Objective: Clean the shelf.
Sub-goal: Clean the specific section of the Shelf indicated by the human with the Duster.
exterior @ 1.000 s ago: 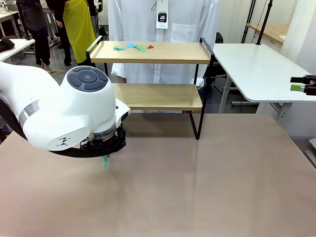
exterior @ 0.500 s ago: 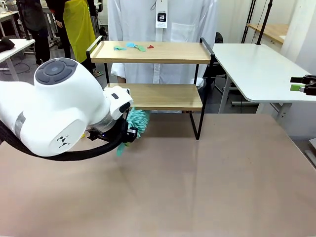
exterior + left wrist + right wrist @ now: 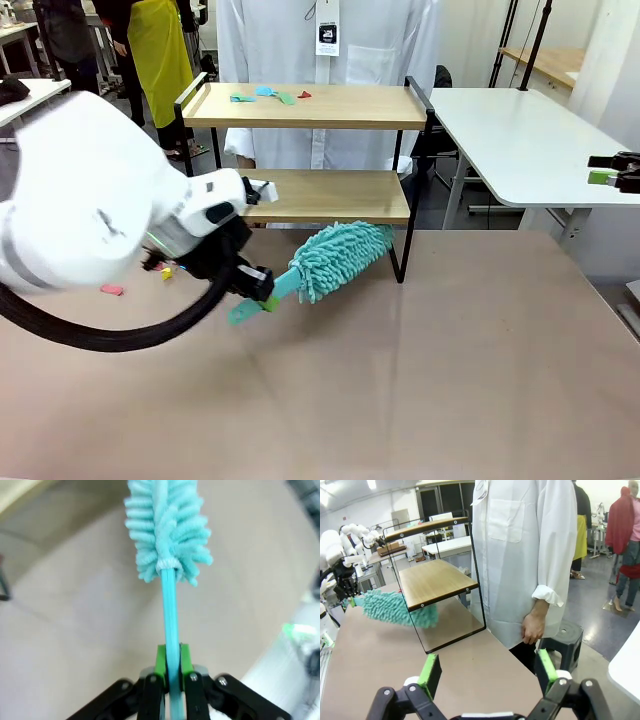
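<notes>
The shelf [image 3: 330,106] stands at the table's far side, with small coloured scraps [image 3: 266,95] on its top board. My left gripper [image 3: 262,290] is shut on the thin handle of a teal fluffy duster [image 3: 340,255]. The duster's head points right and lies low in front of the lower board [image 3: 330,196], near the right leg. In the left wrist view the green pads [image 3: 160,660] clamp the duster's handle [image 3: 171,610] below its head [image 3: 167,525]. My right gripper [image 3: 612,174] hangs open at the far right. In its own view the shelf [image 3: 432,580] is side-on, with the duster [image 3: 390,607] beyond.
A person in a white coat [image 3: 330,40] stands behind the shelf, one hand [image 3: 534,626] hanging down. Small pink and yellow scraps [image 3: 112,290] lie on the brown table [image 3: 420,380] at left. A white table [image 3: 520,140] stands at back right.
My left arm has swung up and turned, bringing the duster out from under it. The duster's head now points right towards the shelf's lower tier. The right gripper has not moved.
</notes>
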Motion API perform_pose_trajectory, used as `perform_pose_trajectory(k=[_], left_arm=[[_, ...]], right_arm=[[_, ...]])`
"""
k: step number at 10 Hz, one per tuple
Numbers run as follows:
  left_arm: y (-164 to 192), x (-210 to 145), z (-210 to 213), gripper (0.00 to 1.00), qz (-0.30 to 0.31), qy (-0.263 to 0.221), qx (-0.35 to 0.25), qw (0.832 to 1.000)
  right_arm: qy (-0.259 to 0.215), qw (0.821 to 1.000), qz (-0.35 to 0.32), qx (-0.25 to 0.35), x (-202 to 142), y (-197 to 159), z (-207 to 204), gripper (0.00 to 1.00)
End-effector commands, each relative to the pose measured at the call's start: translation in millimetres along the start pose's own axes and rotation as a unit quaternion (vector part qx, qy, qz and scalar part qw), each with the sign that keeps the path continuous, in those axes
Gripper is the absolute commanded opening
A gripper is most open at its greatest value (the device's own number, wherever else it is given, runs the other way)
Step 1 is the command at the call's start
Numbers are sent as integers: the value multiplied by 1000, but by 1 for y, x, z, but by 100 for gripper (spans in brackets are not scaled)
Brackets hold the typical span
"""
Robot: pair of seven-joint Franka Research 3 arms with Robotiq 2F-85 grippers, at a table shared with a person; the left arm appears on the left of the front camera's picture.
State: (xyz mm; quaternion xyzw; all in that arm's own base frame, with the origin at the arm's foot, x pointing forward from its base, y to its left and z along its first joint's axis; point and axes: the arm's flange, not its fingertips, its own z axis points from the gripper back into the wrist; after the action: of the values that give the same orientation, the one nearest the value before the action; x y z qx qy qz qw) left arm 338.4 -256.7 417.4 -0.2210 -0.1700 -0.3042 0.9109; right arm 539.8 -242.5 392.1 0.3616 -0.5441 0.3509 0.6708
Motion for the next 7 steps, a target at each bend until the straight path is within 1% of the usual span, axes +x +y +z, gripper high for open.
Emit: perform_pose_trajectory(k=[1, 2, 3, 4, 5, 6, 7], left_arm=[[46, -43, 26, 13, -58, 46, -39, 996], [54, -47, 32, 13, -88, 72, -61, 992], [58, -52, 42, 13, -112, 98, -72, 986], [60, -58, 62, 13, -130, 120, -69, 982], [61, -63, 88, 13, -138, 139, -62, 979], [64, -66, 119, 13, -130, 144, -48, 980], [64, -67, 148, 13, -155, 171, -39, 972]], right_arm=[[1, 1000, 3, -3, 2, 0, -1, 100], [1, 1000, 3, -3, 2, 0, -1, 100], [1, 1000, 3, -3, 2, 0, -1, 100], [1, 1000, 3, -3, 2, 0, -1, 100], [1, 1000, 3, -3, 2, 0, -1, 100], [1, 1000, 3, -3, 2, 0, -1, 100], [1, 1000, 3, -3, 2, 0, -1, 100]])
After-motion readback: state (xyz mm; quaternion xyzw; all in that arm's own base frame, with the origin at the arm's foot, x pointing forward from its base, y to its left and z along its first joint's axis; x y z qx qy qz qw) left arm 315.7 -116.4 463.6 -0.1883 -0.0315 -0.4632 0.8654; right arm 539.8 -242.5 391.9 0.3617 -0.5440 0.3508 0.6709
